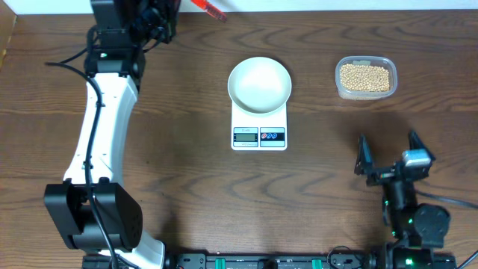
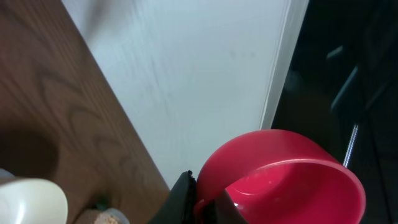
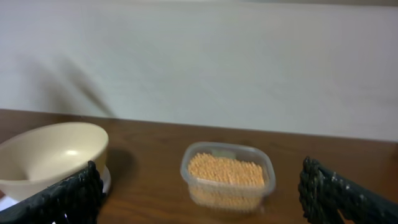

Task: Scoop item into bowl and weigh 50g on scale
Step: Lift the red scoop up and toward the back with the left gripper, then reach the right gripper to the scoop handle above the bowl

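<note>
The white bowl sits empty on the small white scale at mid-table. The pale-tan beans fill a clear plastic tub to the right of the bowl. My left gripper is raised at the table's far left edge, shut on a red scoop. In the left wrist view the scoop's cup is empty and the jaws pinch its rim. My right gripper is open and empty, near the front right. It faces the tub and bowl.
A white wall runs behind the table's far edge. The left arm's white link stretches over the left of the table. The bowl shows at the bottom left of the left wrist view.
</note>
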Robot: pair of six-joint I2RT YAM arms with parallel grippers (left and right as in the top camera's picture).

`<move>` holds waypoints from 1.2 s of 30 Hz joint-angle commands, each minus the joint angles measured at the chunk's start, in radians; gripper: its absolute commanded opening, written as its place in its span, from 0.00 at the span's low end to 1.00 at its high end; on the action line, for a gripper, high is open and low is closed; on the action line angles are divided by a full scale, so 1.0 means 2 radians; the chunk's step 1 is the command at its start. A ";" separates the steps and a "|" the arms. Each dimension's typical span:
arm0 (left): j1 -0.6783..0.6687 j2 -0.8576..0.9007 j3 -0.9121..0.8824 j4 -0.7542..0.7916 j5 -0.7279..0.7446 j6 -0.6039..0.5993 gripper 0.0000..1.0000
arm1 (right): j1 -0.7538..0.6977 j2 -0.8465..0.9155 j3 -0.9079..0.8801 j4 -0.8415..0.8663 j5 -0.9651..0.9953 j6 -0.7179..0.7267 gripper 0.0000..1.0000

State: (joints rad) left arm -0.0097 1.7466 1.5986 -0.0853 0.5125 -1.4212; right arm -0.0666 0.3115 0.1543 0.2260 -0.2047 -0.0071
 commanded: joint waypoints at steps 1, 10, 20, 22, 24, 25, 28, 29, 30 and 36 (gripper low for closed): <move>-0.017 -0.001 0.007 0.002 -0.004 -0.019 0.07 | -0.024 0.084 0.082 0.005 -0.095 0.010 0.99; -0.038 -0.001 0.007 -0.009 -0.003 -0.079 0.07 | -0.059 0.351 0.322 0.005 -0.302 0.050 0.99; -0.044 -0.001 0.007 -0.009 -0.003 -0.181 0.07 | -0.020 0.595 0.581 0.005 -0.455 0.206 0.99; -0.044 -0.001 0.007 -0.009 -0.002 -0.195 0.07 | 0.001 0.627 0.614 0.005 -0.458 0.217 0.99; -0.044 -0.001 0.007 -0.009 0.000 -0.216 0.08 | 0.025 0.654 0.640 0.005 -0.456 0.216 0.99; -0.045 -0.001 0.007 -0.009 0.000 -0.225 0.07 | 0.038 0.667 0.650 0.005 -0.454 0.216 0.99; -0.049 -0.001 0.007 -0.008 0.000 -0.238 0.07 | 0.073 0.694 0.663 0.005 -0.450 0.216 0.99; -0.051 -0.001 0.007 -0.009 0.003 -0.238 0.07 | 0.084 0.699 0.663 0.005 -0.451 0.216 0.99; -0.052 -0.001 0.007 -0.009 0.012 -0.238 0.07 | 0.093 0.703 0.663 0.005 -0.451 0.216 0.99; -0.067 -0.001 0.007 -0.016 0.028 -0.238 0.07 | 0.117 0.715 0.661 -0.023 -0.477 0.224 0.99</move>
State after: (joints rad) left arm -0.1280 1.7466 1.5986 -0.1108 0.5426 -1.8854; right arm 0.1661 1.7393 1.4582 0.2016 -1.1065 0.4175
